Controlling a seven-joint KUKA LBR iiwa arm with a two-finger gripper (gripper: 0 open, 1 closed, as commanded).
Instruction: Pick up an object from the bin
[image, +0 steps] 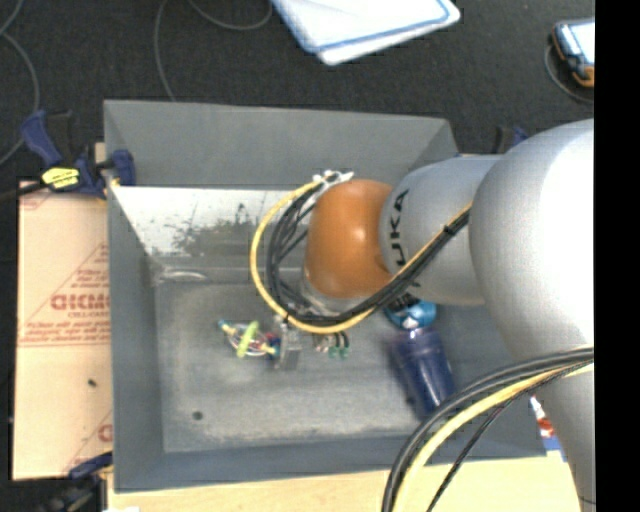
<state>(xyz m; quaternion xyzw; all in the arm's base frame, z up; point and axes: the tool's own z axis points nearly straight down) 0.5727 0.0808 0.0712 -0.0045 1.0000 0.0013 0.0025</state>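
My gripper hangs low over the middle of the bin floor, mostly hidden under the arm's orange cover and cable loops. Right beside it on the left lies a small tangled thing of green, yellow, blue and red bits, touching or nearly touching the gripper. Just right of the gripper sits a tiny dark green piece. Further right, a dark blue plastic bottle lies on its side with its lighter blue cap end pointing up toward the arm.
The arm comes in from the right and covers the bin's right rear part. The bin's sloped back wall rises behind the gripper. Bare grey floor stretches along the left and front of the bin.
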